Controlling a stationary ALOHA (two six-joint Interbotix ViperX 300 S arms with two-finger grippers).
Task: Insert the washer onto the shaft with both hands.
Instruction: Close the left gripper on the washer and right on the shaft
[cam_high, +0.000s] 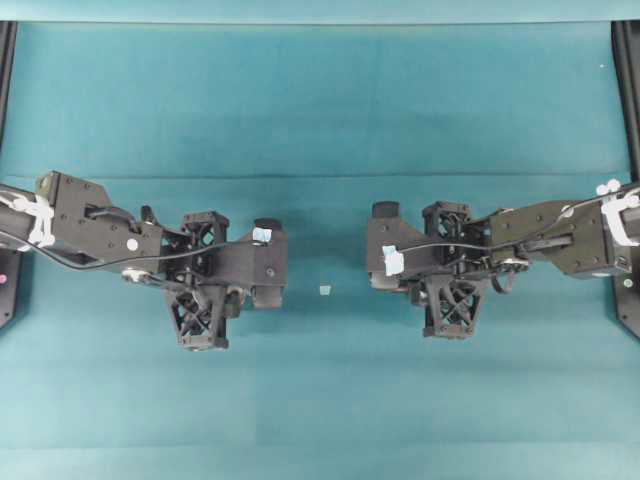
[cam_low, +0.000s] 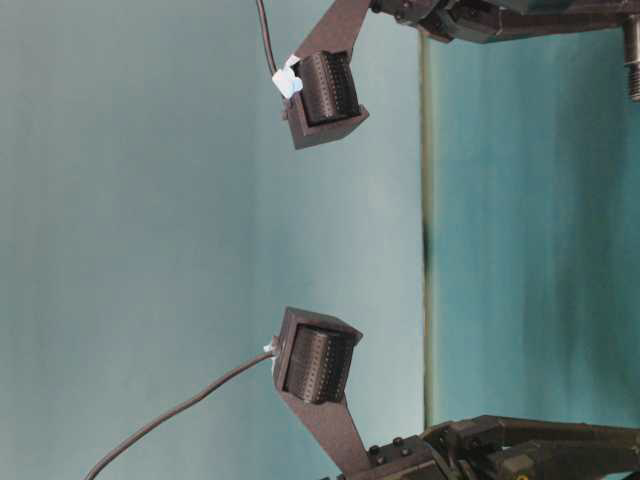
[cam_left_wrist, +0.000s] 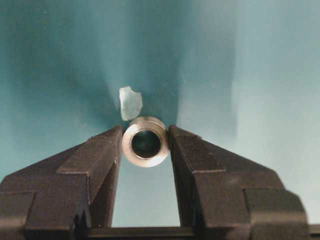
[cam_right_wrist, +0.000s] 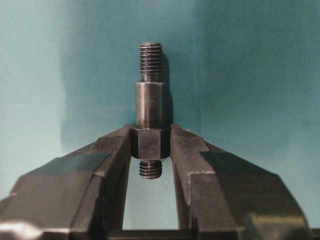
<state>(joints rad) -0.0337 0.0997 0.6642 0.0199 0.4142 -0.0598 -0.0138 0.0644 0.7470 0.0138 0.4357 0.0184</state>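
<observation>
In the left wrist view my left gripper is shut on the washer, a silvery ring held by its rim between the fingertips, with its hole facing the camera. In the right wrist view my right gripper is shut on the shaft, gripping its thicker hex collar. The shaft's longer stepped, threaded end points away from the camera and a short threaded stub points back between the fingers. Overhead, the left gripper and the right gripper face each other with a gap between them. Washer and shaft are hidden there.
A small pale blue-white scrap lies on the teal mat between the grippers, and it also shows just beyond the washer in the left wrist view. Black frame rails run along the left and right edges of the mat.
</observation>
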